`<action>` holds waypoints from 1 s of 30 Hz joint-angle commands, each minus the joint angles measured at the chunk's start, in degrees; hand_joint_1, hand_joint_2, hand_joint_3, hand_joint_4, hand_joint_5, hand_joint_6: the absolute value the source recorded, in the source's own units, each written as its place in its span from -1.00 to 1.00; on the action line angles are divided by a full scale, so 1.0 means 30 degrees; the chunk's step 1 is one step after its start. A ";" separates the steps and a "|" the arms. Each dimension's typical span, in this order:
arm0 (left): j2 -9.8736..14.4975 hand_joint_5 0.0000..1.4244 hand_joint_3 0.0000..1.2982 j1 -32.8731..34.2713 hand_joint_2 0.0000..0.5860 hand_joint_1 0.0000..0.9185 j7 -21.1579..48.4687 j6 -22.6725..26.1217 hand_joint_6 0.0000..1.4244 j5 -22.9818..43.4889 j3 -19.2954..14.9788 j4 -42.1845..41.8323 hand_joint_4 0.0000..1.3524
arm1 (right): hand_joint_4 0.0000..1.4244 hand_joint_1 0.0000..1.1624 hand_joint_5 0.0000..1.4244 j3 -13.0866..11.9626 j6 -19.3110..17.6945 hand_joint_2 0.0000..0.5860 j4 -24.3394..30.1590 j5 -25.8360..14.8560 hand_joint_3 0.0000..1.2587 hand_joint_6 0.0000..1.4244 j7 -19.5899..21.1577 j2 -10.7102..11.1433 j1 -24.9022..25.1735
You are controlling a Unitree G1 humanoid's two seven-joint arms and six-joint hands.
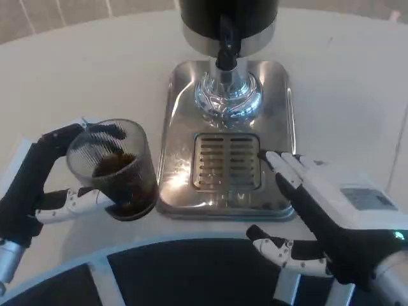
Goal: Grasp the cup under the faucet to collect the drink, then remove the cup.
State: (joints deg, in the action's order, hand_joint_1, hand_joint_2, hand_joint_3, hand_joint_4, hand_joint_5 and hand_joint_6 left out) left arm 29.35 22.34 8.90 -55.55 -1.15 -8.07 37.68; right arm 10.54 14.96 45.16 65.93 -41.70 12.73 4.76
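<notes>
Where left hand point(48, 185) grips, ribbed clear cup point(118, 169) holds dark drink.

You're looking down at a white round table point(357, 83), matte and evenly lit, with soft glare only. Its curved near edge point(191, 245) runs across the bottom, and below it there's a black chair back. White frame struts point(102, 280) cross that dark area. At top left, past the far edge, there's a strip of beige tiled floor point(64, 16).
</notes>
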 commanded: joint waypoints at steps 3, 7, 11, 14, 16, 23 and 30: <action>0.0332 0.54 0.63 -0.0950 -0.91 0.14 0.0957 -0.0048 -0.60 0.1382 -0.0572 -0.1568 0.74 | -1.00 -0.21 -1.00 0.0716 -0.0783 0.41 -0.0079 -0.0023 -1.00 -1.00 -0.0441 0.0303 0.0435; 0.0489 0.54 0.63 -0.1554 -0.92 0.14 0.1638 0.0005 -0.60 0.1970 -0.0776 -0.2353 0.74 | -1.00 -0.22 -1.00 0.1164 -0.1102 0.42 0.0019 0.0147 -1.00 -1.00 -0.0662 0.0329 0.0590; 0.0536 0.54 0.62 -0.2206 -0.92 0.14 0.2275 0.0180 -0.59 0.2538 -0.0995 -0.3176 0.75 | -1.00 -0.22 -1.00 0.1552 -0.1252 0.43 0.0331 0.0421 -1.00 -1.00 -0.0993 0.0225 0.0627; 0.0526 0.54 0.62 -0.2871 -0.93 0.14 0.2705 0.0285 -0.58 0.2935 -0.1112 -0.3943 0.75 | -1.00 -0.23 -1.00 0.1774 -0.1271 0.43 0.0666 0.0606 -1.00 -1.00 -0.1333 0.0050 0.0633; 0.0508 0.54 0.62 -0.3240 -0.93 0.14 0.2941 0.0396 -0.58 0.3150 -0.1150 -0.4368 0.75 | -1.00 -0.23 -1.00 0.1926 -0.1314 0.43 0.0934 0.0747 -1.00 -1.00 -0.1580 -0.0073 0.0616; 0.0324 0.54 0.62 -0.4737 -0.93 0.14 0.3748 0.0912 -0.58 0.3856 -0.1126 -0.6235 0.74 | -1.00 -0.23 -1.00 0.2384 -0.1534 0.43 0.1863 0.1177 -1.00 -1.00 -0.2401 -0.0613 0.0296; 0.0247 0.54 0.62 -0.5510 -0.93 0.14 0.4427 0.1285 -0.57 0.4365 -0.1154 -0.7215 0.74 | -1.00 -0.24 -1.00 0.2877 -0.1846 0.43 0.2044 0.1585 -1.00 -1.00 -0.2778 -0.1223 0.0092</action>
State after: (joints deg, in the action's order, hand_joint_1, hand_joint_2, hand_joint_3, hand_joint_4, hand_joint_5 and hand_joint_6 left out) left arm 30.40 6.84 21.72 -51.80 9.61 -10.63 17.99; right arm 18.41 10.42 50.05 70.03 -49.10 9.90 5.75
